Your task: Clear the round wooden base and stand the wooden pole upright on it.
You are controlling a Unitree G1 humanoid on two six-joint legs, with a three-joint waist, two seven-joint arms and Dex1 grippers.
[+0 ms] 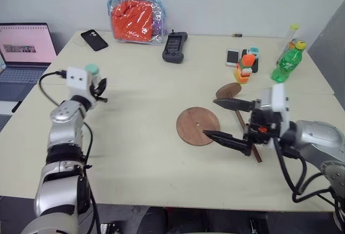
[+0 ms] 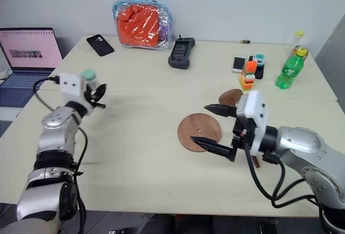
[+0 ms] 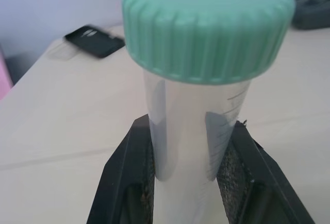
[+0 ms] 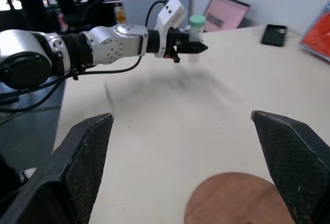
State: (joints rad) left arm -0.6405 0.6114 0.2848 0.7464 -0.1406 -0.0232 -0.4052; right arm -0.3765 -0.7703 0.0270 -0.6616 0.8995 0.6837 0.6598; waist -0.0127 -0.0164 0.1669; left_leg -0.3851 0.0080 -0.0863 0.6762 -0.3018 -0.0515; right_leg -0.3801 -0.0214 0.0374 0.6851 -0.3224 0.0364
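The round wooden base (image 1: 198,126) lies flat on the table, its top bare, with a small hole at its centre. The wooden pole (image 1: 239,116) lies just to its right, its disc end (image 1: 228,90) toward the back; my right arm hides part of the rod. My right gripper (image 1: 210,117) hovers open over the base's right edge, pointing left, fingers (image 4: 85,162) spread wide. Far to the left, my left gripper (image 1: 99,89) is shut on a clear tube with a teal cap (image 3: 196,131), held upright above the table.
At the back stand a clear bag of orange stuff (image 1: 136,19), a black phone (image 1: 94,40) and a black handheld device (image 1: 174,47). A white phone (image 1: 232,57), a small orange item (image 1: 244,68) and a green bottle (image 1: 287,61) are back right. A laptop (image 1: 24,50) sits left.
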